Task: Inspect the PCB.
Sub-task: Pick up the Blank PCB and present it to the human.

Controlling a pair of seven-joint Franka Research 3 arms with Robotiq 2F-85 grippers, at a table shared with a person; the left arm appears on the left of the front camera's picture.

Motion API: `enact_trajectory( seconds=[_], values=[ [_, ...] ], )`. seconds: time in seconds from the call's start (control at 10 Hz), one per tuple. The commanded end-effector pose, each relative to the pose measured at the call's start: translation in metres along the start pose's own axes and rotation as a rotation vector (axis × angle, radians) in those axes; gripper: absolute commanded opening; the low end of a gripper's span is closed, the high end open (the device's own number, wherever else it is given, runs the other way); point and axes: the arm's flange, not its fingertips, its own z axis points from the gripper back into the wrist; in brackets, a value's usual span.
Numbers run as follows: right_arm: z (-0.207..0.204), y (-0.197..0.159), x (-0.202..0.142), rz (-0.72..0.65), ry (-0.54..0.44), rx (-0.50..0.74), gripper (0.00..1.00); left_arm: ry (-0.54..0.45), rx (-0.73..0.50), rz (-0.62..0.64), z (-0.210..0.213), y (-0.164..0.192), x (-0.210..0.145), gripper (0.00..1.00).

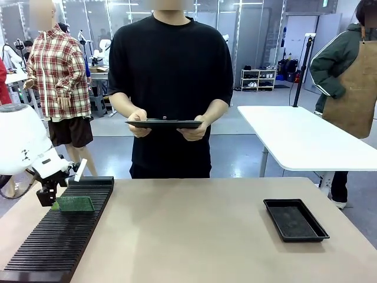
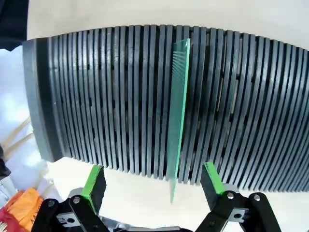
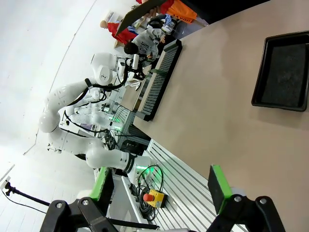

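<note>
1. Front view. Count: one PCB (image 1: 73,204), one black slotted rack (image 1: 59,236), one black tray (image 1: 294,219), one clipboard (image 1: 163,124). The PCB sits on the far end of the rack, at the table's left side. The left gripper (image 1: 50,197) is right at its left edge. I cannot tell the jaw gap from here. The tray lies on the right of the table, well apart from the rack.
2. Front view, surroundings. The table (image 1: 188,236) has a plain tan top. A person in a black shirt stands at the far side and holds the clipboard flat in both hands. A white table (image 1: 306,141) stands behind on a grey floor.
3. Left wrist view. One PCB (image 2: 179,121) stands edge-on in a rack (image 2: 96,96) slot, between the two green pads (image 2: 94,181). The left gripper (image 2: 153,186) straddles it, jaws apart, with a gap showing on either side. The board is nearer the picture-right pad.
4. Right wrist view. The right gripper (image 3: 161,188) is spread wide and holds nothing. It hangs off the table's edge. One tray (image 3: 285,72) and one rack (image 3: 159,79) lie on the tan top.
</note>
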Motion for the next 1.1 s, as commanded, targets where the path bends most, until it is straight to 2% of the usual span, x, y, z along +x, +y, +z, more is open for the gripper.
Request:
enact_trajectory(
  seconds=[0.0,0.1,0.2,0.3,0.5,0.6,0.7,1.0],
  values=[
    [0.0017,0.0004,0.0003,0.018,-0.001,0.008,1.00,-0.030,-0.006,0.017,-0.0109,0.0041,0.0006,0.63],
    [0.0017,0.0004,0.0003,0.018,-0.001,0.008,1.00,-0.025,-0.007,0.016,-0.0136,0.0041,0.0001,0.40],
    [0.0017,0.0004,0.0003,0.018,-0.001,0.008,1.00,-0.016,-0.014,0.009,-0.0152,0.0027,0.0001,0.03],
    [0.0017,0.0004,0.0003,0.018,-0.001,0.008,1.00,-0.015,-0.021,0.009,-0.0163,0.0020,0.0002,0.00],
    [0.0017,0.0004,0.0003,0.018,-0.001,0.008,1.00,-0.007,-0.032,0.010,-0.0183,0.0013,0.0008,0.00],
    [0.0017,0.0004,0.0003,0.018,-0.001,0.008,1.00,-0.004,-0.036,0.007,-0.0186,0.0010,0.0017,0.03],
    [0.0017,0.0004,0.0003,0.018,-0.001,0.008,1.00,-0.002,-0.040,0.010,-0.0190,0.0010,0.0016,0.00],
    [0.0017,0.0004,0.0003,0.018,-0.001,0.008,1.00,0.014,-0.052,0.005,-0.0186,0.0006,0.0000,0.00]
  ],
)
